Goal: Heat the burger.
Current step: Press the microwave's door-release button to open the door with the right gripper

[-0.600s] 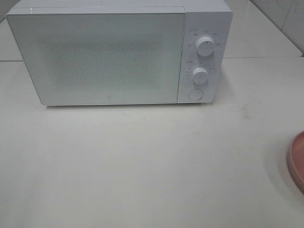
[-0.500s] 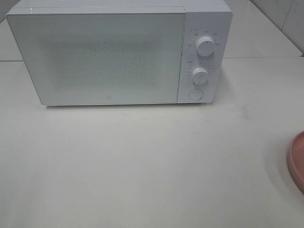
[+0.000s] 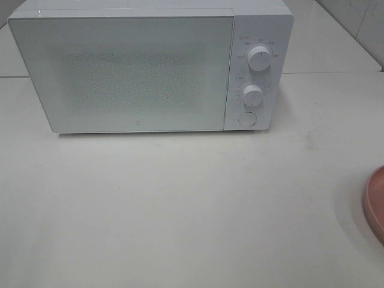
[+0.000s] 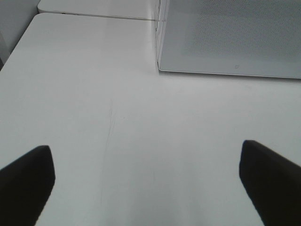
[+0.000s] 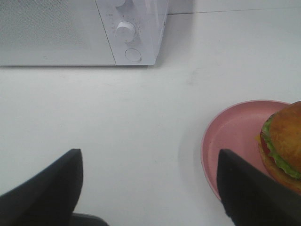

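The burger (image 5: 283, 143), with a golden-brown bun, green lettuce and a red tomato slice, sits on a pink plate (image 5: 230, 136) at the table's right edge; the exterior view shows only the plate's rim (image 3: 374, 204). A white microwave (image 3: 150, 66) stands at the back with its door shut. My right gripper (image 5: 148, 188) is open above the bare table, with the burger just beyond one finger (image 5: 254, 193). My left gripper (image 4: 146, 181) is open and empty, facing the microwave's lower corner (image 4: 225, 42). Neither arm shows in the exterior view.
Two knobs (image 3: 258, 58) and a round button (image 3: 246, 119) line the microwave's right panel. The white table (image 3: 180, 204) stretches in front of it. A tiled wall (image 3: 360, 24) rises at the far right.
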You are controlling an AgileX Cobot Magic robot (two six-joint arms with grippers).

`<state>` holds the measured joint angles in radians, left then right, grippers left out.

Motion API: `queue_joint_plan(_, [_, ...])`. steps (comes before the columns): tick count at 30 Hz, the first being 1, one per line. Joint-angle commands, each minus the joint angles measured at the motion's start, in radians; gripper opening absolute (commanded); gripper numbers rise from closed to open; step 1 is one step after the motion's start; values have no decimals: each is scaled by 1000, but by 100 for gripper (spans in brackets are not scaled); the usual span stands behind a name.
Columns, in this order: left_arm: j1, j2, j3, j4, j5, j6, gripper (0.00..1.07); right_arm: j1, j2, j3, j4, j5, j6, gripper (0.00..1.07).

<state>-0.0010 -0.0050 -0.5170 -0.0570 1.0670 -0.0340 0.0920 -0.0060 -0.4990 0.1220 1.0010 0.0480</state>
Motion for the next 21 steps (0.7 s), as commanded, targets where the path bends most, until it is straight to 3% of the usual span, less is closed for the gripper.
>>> queue_joint_plan(1, [4,-16,1,-7,1,-3,100,-5,-16,3,-5,-7,-9,75])
queue_joint_plan(10, [4,-16,1,-7,1,-3,100,-5,14,-46,-4,-11,-9,75])
queue_joint_plan(21, [4,-16,1,-7,1,-3,100,-5,208,-65,36,-100,-10,75])
